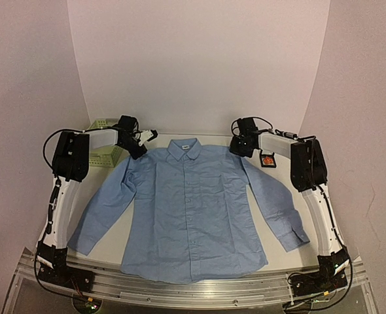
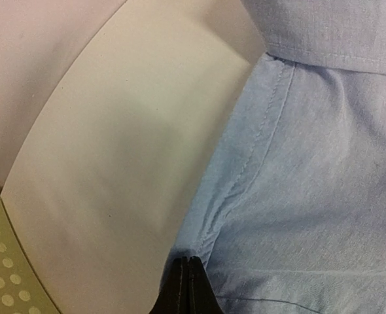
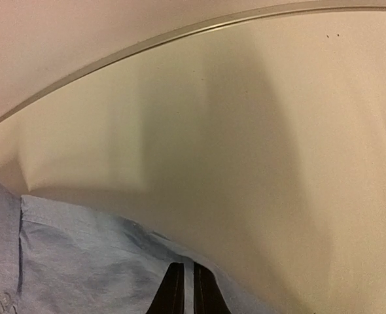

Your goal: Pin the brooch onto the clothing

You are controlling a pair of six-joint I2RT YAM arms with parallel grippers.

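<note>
The light blue shirt [image 1: 190,209] lies flat, front up, collar toward the back wall. My left gripper [image 1: 138,148] is at its left shoulder; in the left wrist view the fingers [image 2: 180,288] are pressed together at the puckered shoulder seam of the shirt [image 2: 311,196]. My right gripper [image 1: 239,148] is at the other shoulder; its fingers [image 3: 173,291] stand a sliver apart with the shirt's [image 3: 82,261] edge between them. The tiny orange-red brooch [image 1: 267,157] lies in a small black-framed box [image 1: 273,164] right of that gripper.
A green mesh basket [image 1: 103,152] stands at the back left behind the left arm; its corner shows in the left wrist view [image 2: 3,275]. White flat walls close in the back and sides. The shirt's sleeves spread toward both arm bases.
</note>
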